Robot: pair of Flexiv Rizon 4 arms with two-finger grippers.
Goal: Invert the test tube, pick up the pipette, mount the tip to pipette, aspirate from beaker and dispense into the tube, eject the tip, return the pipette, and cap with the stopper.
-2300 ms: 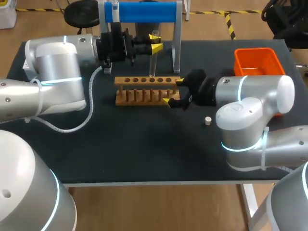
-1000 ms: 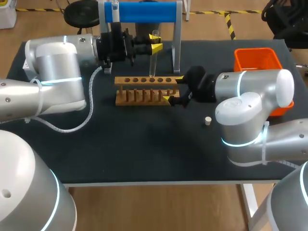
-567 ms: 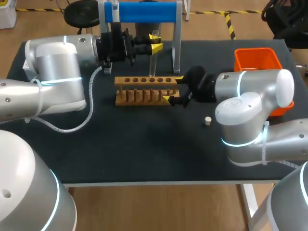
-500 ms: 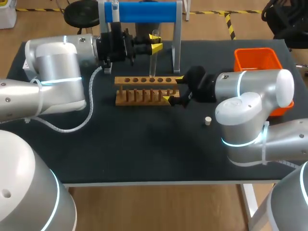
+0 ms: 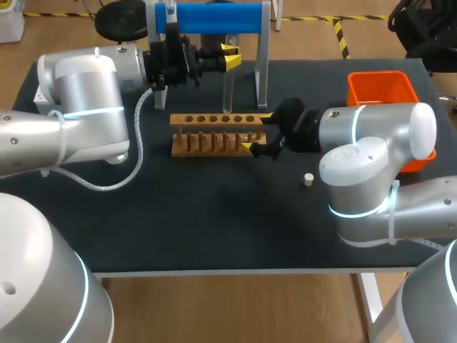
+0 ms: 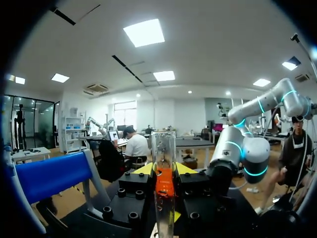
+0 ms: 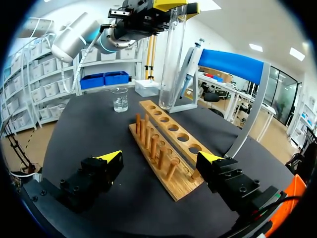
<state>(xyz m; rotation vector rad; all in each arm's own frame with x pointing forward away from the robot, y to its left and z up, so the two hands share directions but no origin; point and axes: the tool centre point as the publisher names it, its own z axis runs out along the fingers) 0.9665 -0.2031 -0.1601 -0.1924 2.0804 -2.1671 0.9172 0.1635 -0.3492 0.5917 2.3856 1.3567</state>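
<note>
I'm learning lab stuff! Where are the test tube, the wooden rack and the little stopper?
test tube (image 5: 228,91): head view, middle of its glass.
wooden rack (image 5: 207,120): head view, its top board.
stopper (image 5: 308,179): head view, its top.

The table (image 5: 214,221) is black; rack (image 5: 218,136) light brown, bin (image 5: 382,87) orange, bar (image 5: 218,17) blue, tube (image 5: 228,93) clear, stopper (image 5: 308,179) whitish.

Our left tool (image 5: 230,58), clamped on the test tube (image 5: 228,89), has shifted toward 12 o'clock in the head view and carried the tube with it. The tube's lower end now sits higher against the wooden rack (image 5: 214,136) than before. The left arm (image 5: 86,86) has swung the same way, its elbow housing displaced toward 12 o'clock. Our right tool (image 5: 258,133) edged slightly toward 12 o'clock early in the interval, at the rack's 3 o'clock end.
</note>
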